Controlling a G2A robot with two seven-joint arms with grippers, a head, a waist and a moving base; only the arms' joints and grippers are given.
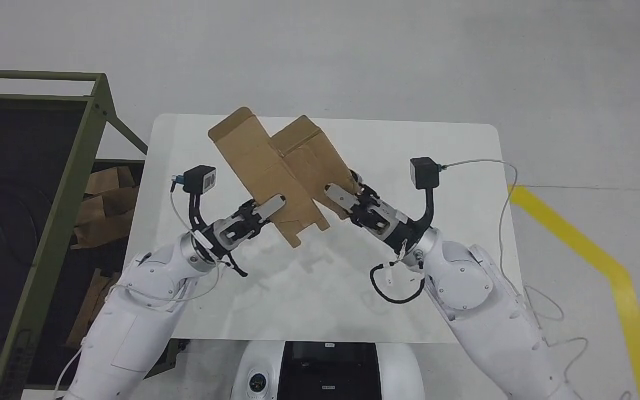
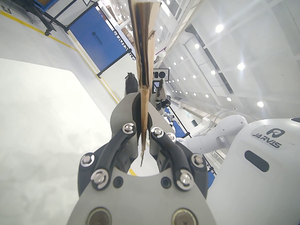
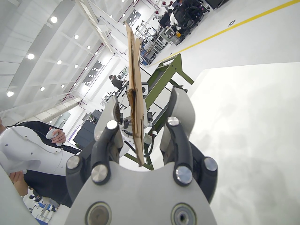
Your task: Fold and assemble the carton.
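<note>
While the left tool [image 2: 144,90] clamps the flat carton [image 1: 275,170], the right tool [image 3: 146,99] stands open around its edge.

Flattened carton [image 1: 275,172] at frame centre, above the white table [image 1: 330,300]. Both the left gripper [image 1: 270,207] and right gripper [image 1: 337,195] sit at its lower edges.

We count one carton [image 1: 272,172], one left gripper [image 1: 270,207], one right gripper [image 1: 338,197], one table [image 1: 440,150], and one green frame [image 1: 100,100] off the table's left edge, holding cardboard pieces [image 1: 105,205] we cannot number
</note>
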